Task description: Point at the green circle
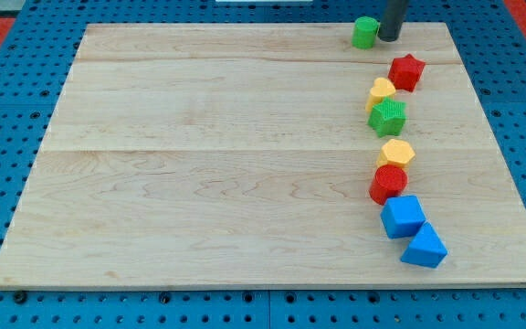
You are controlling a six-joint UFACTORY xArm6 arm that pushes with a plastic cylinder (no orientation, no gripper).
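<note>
The green circle [365, 32] is a small green cylinder at the view's top edge of the wooden board [199, 155], right of centre. My tip [389, 37] is the lower end of the dark rod coming down from the view's top. It stands just to the right of the green circle, touching it or nearly so.
Below the tip, a curved line of blocks runs down the board's right side: a red star [407, 71], a yellow block [381, 91], a green star [388, 117], a yellow hexagon [396, 153], a red circle [388, 183], a blue cube [402, 217] and a blue triangle [425, 247].
</note>
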